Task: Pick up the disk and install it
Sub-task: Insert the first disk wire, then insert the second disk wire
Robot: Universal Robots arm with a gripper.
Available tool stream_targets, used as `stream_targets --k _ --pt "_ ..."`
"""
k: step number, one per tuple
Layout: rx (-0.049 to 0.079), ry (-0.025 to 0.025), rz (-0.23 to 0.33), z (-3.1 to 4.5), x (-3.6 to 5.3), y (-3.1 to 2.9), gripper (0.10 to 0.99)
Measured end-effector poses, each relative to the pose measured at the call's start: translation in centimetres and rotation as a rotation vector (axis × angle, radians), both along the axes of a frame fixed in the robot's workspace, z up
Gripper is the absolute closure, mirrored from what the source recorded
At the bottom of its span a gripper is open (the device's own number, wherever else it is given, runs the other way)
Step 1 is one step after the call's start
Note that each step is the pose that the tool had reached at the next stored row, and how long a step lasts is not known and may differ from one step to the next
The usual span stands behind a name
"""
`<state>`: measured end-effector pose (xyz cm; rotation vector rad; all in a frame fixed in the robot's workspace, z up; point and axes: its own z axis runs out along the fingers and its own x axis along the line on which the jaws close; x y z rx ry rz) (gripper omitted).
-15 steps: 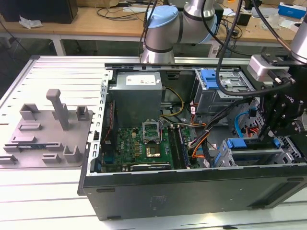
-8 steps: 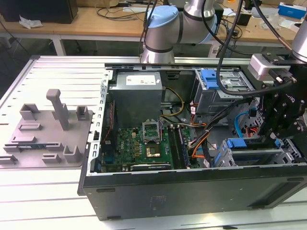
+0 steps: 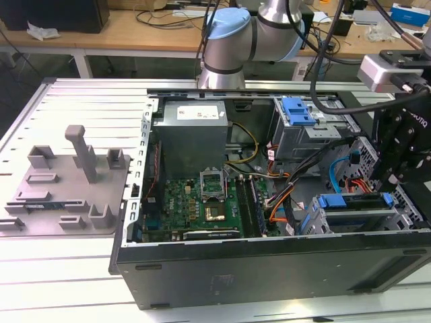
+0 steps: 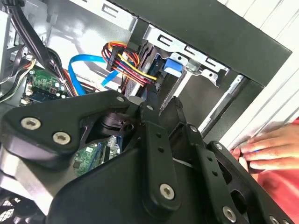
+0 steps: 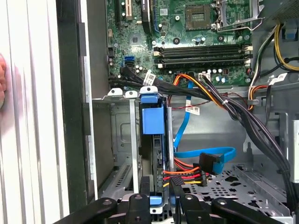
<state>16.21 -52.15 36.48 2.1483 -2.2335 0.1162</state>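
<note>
The disk (image 3: pixel 351 202), edged by its blue carrier rail, sits in the drive bay at the front corner of the open computer case, on the exterior view's right. In the first wrist view the disk (image 5: pixel 152 122) stands on edge between the bay's metal walls. My gripper (image 3: pixel 394 178) hovers at the disk's outer end. Its black fingers (image 5: pixel 138 203) flank the rail's blue end, but the gripper (image 5: pixel 159 201) is part open, not shut on the disk. In the second wrist view the gripper (image 4: pixel 161 105) points down at the blue tab (image 4: pixel 174 65).
Orange, red and blue cables (image 5: pixel 201 161) crowd the bay beside the disk. A grey power-supply box (image 3: pixel 192 134), motherboard (image 3: pixel 202 202) and upper drive cage (image 3: pixel 306 124) occupy the case. A grey fixture plate (image 3: pixel 67 185) lies on the exterior view's left. A person's hand (image 4: pixel 273 144) rests outside the case wall.
</note>
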Motion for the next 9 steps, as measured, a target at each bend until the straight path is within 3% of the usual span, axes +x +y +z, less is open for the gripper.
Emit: stream_targets --k 9 --pt "0.0 0.0 0.0 0.0 0.0 0.1 0.78"
